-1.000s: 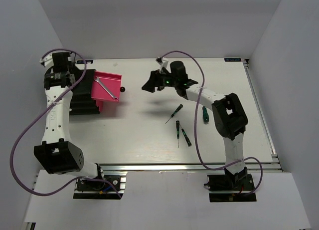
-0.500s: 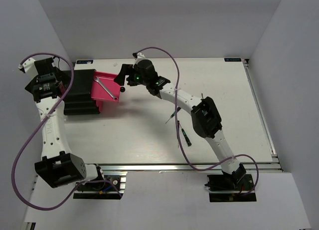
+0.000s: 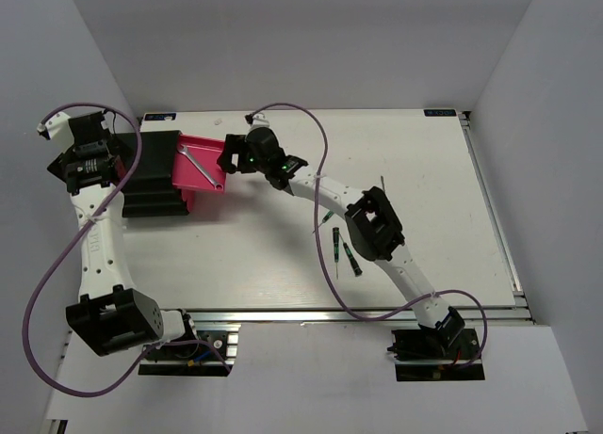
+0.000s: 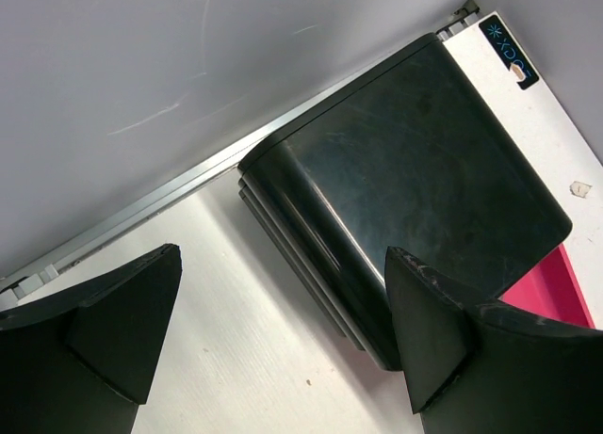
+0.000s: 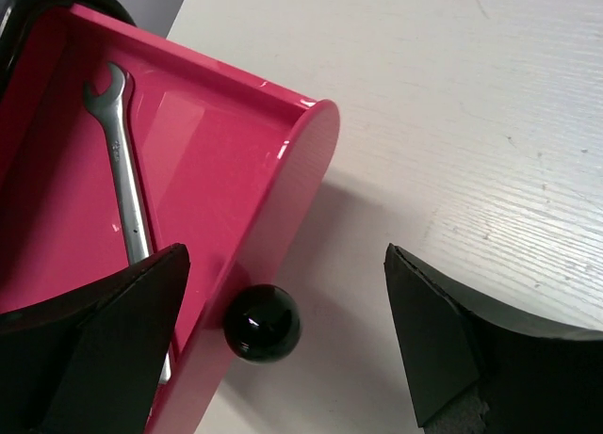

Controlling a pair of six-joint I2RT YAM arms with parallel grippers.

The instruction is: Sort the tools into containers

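Observation:
The black cabinet (image 3: 151,175) stands at the far left with one pink drawer (image 3: 203,166) pulled out. A silver wrench (image 3: 196,165) lies inside it. In the right wrist view the wrench (image 5: 127,199) rests on the drawer (image 5: 236,152) floor, and the round black knob (image 5: 262,323) sits between the jaws of my open right gripper (image 5: 285,307), untouched. My right gripper (image 3: 230,155) hovers at the drawer's front. Three slim screwdrivers (image 3: 328,215) (image 3: 335,244) (image 3: 351,258) lie mid-table. My left gripper (image 3: 99,166) is open and empty beside the cabinet (image 4: 415,170).
The right arm's elbow (image 3: 374,225) stretches low over the table just right of the screwdrivers. The back wall runs close behind the cabinet, and the left wall is near my left arm. A rail (image 3: 358,312) lines the table's near edge.
My right arm swung left from mid-table to the drawer's knob, and its jaws opened wider. My left gripper drew back left, off the cabinet.

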